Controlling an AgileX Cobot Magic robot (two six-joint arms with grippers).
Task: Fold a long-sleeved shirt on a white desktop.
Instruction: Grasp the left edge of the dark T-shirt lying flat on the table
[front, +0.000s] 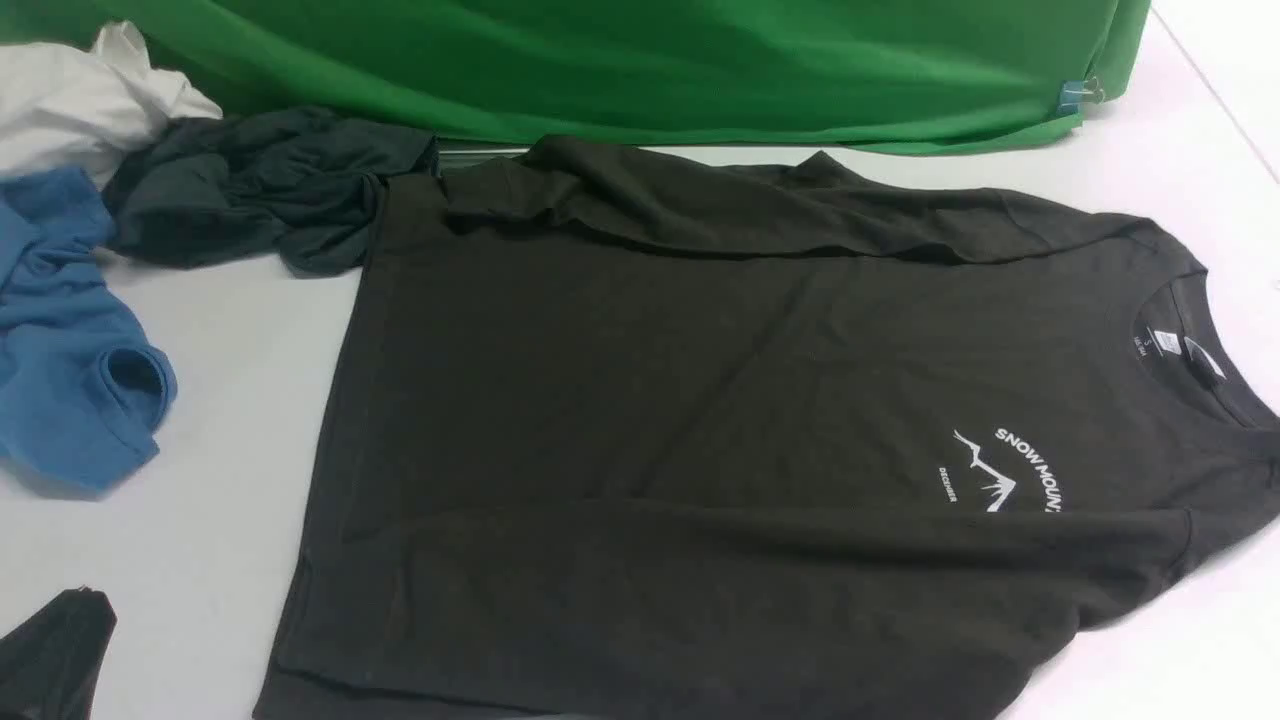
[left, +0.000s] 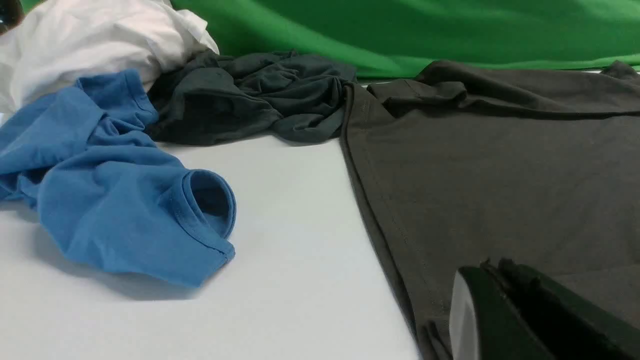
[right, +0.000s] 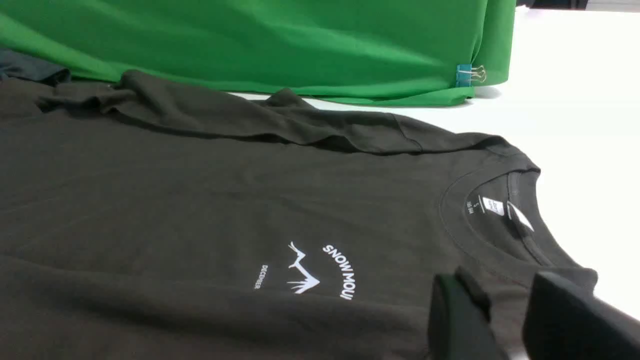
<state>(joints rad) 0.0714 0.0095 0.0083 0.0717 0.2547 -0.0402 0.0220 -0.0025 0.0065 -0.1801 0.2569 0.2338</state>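
The long-sleeved shirt (front: 700, 400) lies flat and face up on the white desktop (front: 220, 420). Its collar is at the right, its hem at the left, and both sleeves are folded in along the body. The white mountain print (right: 300, 270) shows near the collar. My left gripper (left: 492, 267) is shut, jaws pressed together, hovering by the shirt's hem edge (left: 380, 220); I see no cloth between them. Its dark tip (front: 50, 650) shows at the front left. My right gripper (right: 502, 285) stands open over the near shoulder beside the collar (right: 500, 215), with cloth showing through the gap.
A blue garment (front: 70, 350), a slate-grey garment (front: 260, 190) and a white cloth (front: 70, 100) are bunched at the left rear. The green backdrop (front: 650, 60) hangs along the far edge, with a binder clip (front: 1078, 95) at its right corner.
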